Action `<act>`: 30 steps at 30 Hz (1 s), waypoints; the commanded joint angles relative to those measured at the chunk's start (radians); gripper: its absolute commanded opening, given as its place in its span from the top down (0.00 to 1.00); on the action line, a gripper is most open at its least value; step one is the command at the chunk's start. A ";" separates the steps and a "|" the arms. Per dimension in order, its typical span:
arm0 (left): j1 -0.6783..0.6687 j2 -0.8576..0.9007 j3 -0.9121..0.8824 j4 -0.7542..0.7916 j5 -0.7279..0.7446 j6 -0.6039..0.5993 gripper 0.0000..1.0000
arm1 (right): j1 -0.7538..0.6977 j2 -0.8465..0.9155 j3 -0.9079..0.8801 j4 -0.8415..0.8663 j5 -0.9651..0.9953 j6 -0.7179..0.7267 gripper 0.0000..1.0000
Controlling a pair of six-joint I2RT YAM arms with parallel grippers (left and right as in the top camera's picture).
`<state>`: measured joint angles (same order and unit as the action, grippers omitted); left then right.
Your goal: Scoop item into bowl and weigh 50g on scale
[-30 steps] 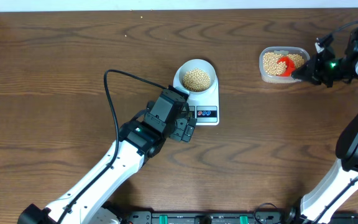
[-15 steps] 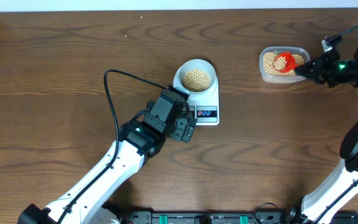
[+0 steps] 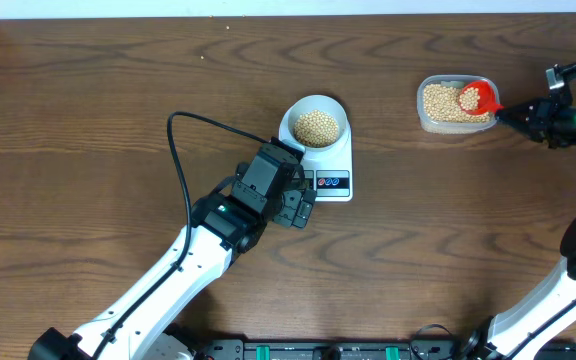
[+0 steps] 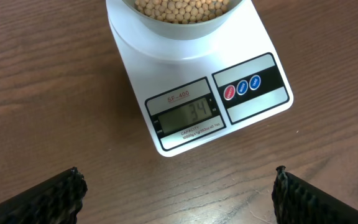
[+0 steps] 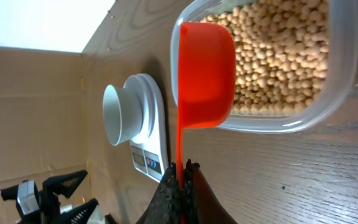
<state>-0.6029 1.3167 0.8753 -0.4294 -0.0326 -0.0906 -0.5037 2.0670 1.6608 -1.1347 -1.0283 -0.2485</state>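
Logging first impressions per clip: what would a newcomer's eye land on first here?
The bright red scoop, over the clear tub of beans at the far right of the table, its handle clamped in the right jaws. Next, the pale bowl of beans on the white scale mid-table, whose display reads 34, with the left jaws wide open just before it.

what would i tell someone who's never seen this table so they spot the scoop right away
On the wooden table, find the clear plastic tub of tan beans near the far right corner. The scoop is the small cup at the tub's right end, its thin handle pinched in the right hand. Nothing else there is bright orange-red.
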 commanded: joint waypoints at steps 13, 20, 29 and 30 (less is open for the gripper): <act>0.005 0.003 -0.010 0.000 -0.009 -0.001 0.02 | 0.104 -0.021 0.004 -0.002 -0.146 -0.063 0.99; 0.005 0.003 -0.010 0.000 -0.009 -0.001 0.02 | 0.219 -0.021 0.032 0.018 -0.145 -0.023 0.99; 0.005 0.003 -0.010 0.000 -0.009 -0.001 0.02 | 0.367 -0.021 0.072 0.103 -0.107 0.061 0.99; 0.005 0.003 -0.010 0.000 -0.009 -0.001 0.02 | 0.382 -0.021 0.076 0.103 -0.090 0.061 0.99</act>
<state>-0.6029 1.3167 0.8753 -0.4294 -0.0326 -0.0902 -0.1604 2.0670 1.7039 -1.0328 -1.1244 -0.2138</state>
